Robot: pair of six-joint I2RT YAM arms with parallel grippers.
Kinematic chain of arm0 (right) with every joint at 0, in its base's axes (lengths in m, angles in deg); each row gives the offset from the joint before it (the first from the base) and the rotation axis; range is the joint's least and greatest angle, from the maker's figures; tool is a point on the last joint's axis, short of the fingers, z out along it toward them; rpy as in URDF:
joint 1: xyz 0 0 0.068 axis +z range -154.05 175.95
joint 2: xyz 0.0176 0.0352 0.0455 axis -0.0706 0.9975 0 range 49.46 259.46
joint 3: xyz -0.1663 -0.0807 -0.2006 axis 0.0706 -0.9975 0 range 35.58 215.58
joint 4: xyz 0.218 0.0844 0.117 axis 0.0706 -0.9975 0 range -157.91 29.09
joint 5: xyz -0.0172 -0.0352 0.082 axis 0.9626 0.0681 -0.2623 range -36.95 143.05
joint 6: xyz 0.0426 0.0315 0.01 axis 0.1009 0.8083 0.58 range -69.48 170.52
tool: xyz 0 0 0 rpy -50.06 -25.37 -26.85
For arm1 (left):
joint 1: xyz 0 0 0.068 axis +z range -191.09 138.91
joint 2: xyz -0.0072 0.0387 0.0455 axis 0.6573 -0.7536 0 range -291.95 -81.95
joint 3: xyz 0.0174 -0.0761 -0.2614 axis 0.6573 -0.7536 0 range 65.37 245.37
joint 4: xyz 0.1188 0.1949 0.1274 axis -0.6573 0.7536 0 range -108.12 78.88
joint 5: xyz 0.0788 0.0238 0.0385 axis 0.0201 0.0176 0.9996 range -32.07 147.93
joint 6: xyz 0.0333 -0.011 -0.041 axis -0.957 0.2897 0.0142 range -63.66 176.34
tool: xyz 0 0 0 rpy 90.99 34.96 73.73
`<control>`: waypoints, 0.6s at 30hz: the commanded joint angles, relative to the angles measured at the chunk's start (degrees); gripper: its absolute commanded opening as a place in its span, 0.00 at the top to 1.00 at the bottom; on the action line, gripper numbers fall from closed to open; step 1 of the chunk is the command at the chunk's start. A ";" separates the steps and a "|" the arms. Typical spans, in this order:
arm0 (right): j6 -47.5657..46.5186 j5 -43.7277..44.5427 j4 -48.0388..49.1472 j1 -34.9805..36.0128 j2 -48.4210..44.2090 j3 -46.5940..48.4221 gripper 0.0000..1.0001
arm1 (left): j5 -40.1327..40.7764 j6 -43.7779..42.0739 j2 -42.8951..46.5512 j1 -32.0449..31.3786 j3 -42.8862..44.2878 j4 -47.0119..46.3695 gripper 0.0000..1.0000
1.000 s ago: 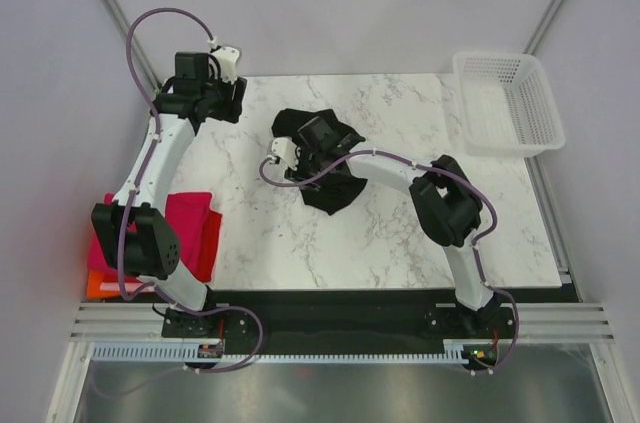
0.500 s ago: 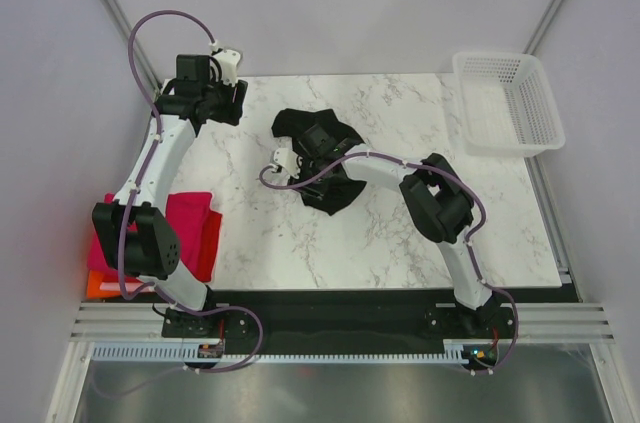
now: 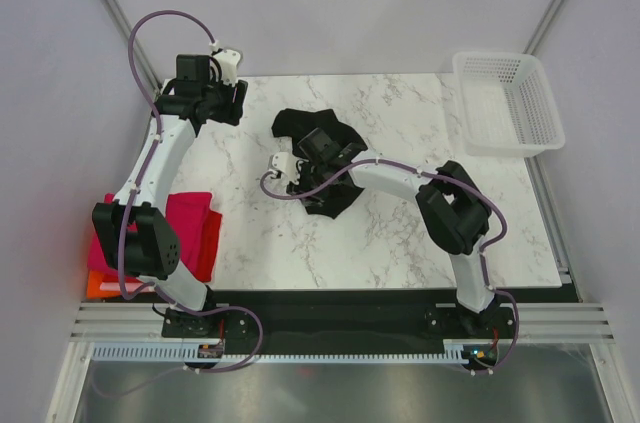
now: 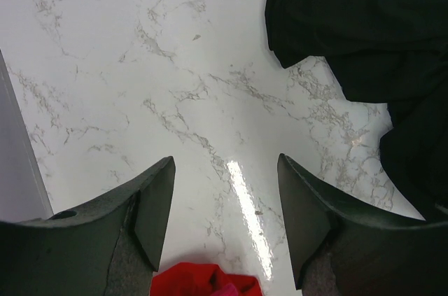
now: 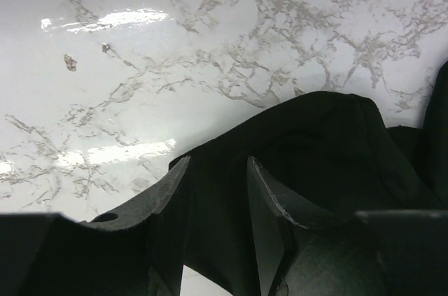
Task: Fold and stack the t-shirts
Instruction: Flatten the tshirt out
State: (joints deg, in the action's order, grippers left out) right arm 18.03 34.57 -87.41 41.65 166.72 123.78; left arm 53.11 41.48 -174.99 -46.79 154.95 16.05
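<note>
Left fingers [image 4: 154, 201] spread, empty, right fingers [image 5: 168, 201] over black t-shirt [image 5: 329, 142], grip unclear, basket [image 3: 505, 103] only overhead

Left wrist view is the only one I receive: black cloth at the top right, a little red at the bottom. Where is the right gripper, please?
Observer: The right gripper is close over the black t-shirt, near the middle of the table.
Operator: Is it holding the shirt?
Observer: Its jaws stand apart over the cloth; I see nothing pinched between them.
Operator: And the red thing below me?
Observer: It belongs to a stack of folded t-shirts at the table's near left edge: magenta-pink on top, a red one under it, an orange one lowest.
</note>
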 commanded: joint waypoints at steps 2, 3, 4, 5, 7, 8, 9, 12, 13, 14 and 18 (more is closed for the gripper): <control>0.50 -3.14 0.05 0.27 -0.89 0.21 0.55 | -0.89 0.00 1.19 0.33 -0.55 -1.48 0.32; 0.32 -3.32 -0.48 0.19 0.07 0.65 0.55 | -0.89 -0.09 1.19 0.33 -0.46 -1.48 0.32; 0.15 -3.32 -0.92 0.27 0.52 0.91 0.55 | -0.89 -0.09 1.10 0.33 -0.29 -1.39 0.32; -0.11 -3.23 -1.09 0.36 0.96 1.35 0.55 | -0.89 -0.18 1.01 0.33 -0.20 -1.39 0.32; -0.64 -2.44 -1.62 0.36 2.10 1.62 0.55 | -0.98 -0.18 0.92 0.33 -0.02 -1.39 0.32; -0.82 -2.18 -1.88 0.36 2.36 1.79 0.56 | -0.98 -0.18 0.84 0.33 0.07 -1.30 0.32; -1.52 -2.09 -2.15 0.28 2.72 1.80 0.55 | -0.98 -0.18 0.84 0.33 0.15 -1.30 0.32; -2.40 -2.09 -3.29 0.28 3.16 1.27 0.56 | -0.98 -0.18 0.84 0.33 0.16 -1.21 0.32; -2.49 -2.17 -3.55 0.45 3.33 0.83 0.56 | -0.98 -0.18 0.84 0.33 0.07 -1.04 0.32; -2.58 -2.17 -3.64 0.36 3.51 0.66 0.56 | -0.89 -0.26 0.66 0.33 0.07 -1.04 0.32; -3.19 -1.91 -3.99 0.36 4.48 0.65 0.57 | -0.98 0.00 0.57 0.33 0.24 -1.04 0.32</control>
State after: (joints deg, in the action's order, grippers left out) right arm 16.52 33.52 -90.51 41.91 170.41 123.85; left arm 52.91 41.48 -175.01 -46.79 154.95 16.08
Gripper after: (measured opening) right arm 0.439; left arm 0.678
